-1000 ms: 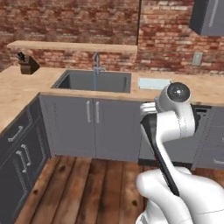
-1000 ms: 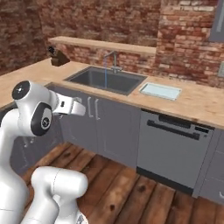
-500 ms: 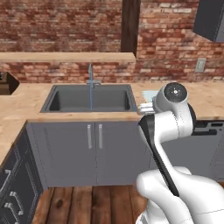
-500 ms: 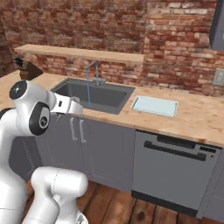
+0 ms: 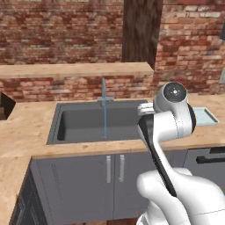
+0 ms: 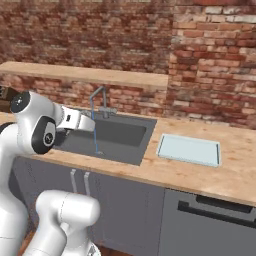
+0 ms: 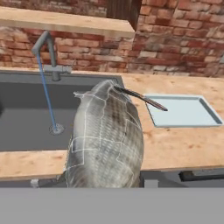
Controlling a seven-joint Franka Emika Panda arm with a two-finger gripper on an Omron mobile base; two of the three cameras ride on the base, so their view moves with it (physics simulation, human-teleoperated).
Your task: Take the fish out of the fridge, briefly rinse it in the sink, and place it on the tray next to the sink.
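Observation:
A grey scaly fish (image 7: 107, 135) looms large in the hand view, held in my gripper (image 6: 90, 125), which is shut on it; the fish hides the fingertips. The hand hovers at the near edge of the counter, in front of the dark grey sink (image 5: 88, 125) (image 6: 120, 137) (image 7: 22, 118). A thin blue stream of water runs from the slim tap (image 5: 104, 99) (image 6: 100, 97) (image 7: 48, 48) into the basin. The pale blue-grey tray (image 6: 189, 150) (image 7: 183, 111) (image 5: 204, 116) lies flat on the wooden counter just right of the sink. The fridge is out of view.
A brick wall with a wooden ledge (image 5: 74, 69) runs behind the counter. Grey cabinet doors (image 5: 110, 176) sit under the sink and a dishwasher front (image 6: 210, 220) stands under the tray. A dark object (image 5: 5, 105) rests on the counter at far left.
The whole picture has shifted: the base has driven up to the counter and the sink now sits close and central. The fish stays in the shut gripper.

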